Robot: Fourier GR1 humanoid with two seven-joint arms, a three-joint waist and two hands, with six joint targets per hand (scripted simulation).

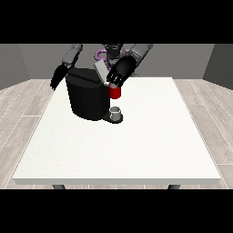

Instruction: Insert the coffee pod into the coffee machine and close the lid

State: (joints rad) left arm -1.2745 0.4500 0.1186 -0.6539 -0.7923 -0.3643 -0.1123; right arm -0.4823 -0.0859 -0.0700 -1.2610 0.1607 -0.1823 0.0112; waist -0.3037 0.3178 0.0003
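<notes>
Black hand at the view's right (119,73) rests over the coffee machine (88,95); finger state cannot be told. Grey thing (116,111) sits below it, near side, on the machine's black base.

No words, letters or numbers to read anywhere. Coffee machine (88,98): plain black, no brand, no label. Bench (136,145): plain white, no marks. No signs on walls or floor.
</notes>
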